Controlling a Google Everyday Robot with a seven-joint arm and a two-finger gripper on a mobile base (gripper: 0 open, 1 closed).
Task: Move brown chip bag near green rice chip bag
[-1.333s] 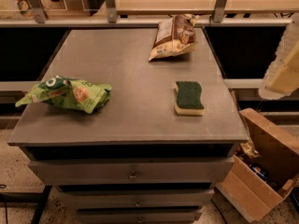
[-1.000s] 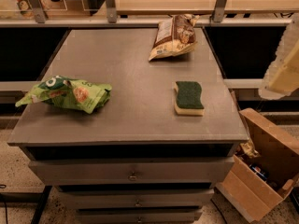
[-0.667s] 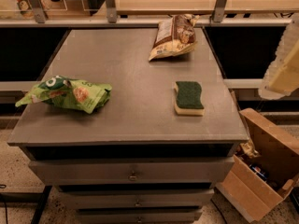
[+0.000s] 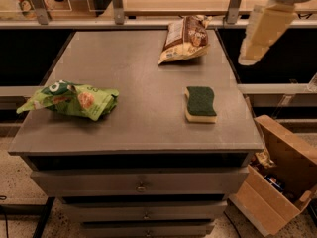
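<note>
The brown chip bag [image 4: 184,38] lies at the far right of the grey table top [image 4: 129,63], brown and cream-yellow, tilted with its cream end toward the front left. The green rice chip bag [image 4: 69,99] lies wrinkled at the front left edge of the table, far from the brown bag. My gripper [image 4: 261,36] hangs in the air at the upper right, beyond the table's right edge, to the right of the brown bag and above its level. It holds nothing.
A yellow sponge with a green top [image 4: 200,103] lies at the table's right side, level with the green bag. An open cardboard box [image 4: 277,182] stands on the floor at the right. Drawers [image 4: 141,182] sit under the table top. A railed shelf [image 4: 173,19] runs behind.
My gripper has moved to the left, closer to the brown chip bag. The bags and the sponge have not moved.
</note>
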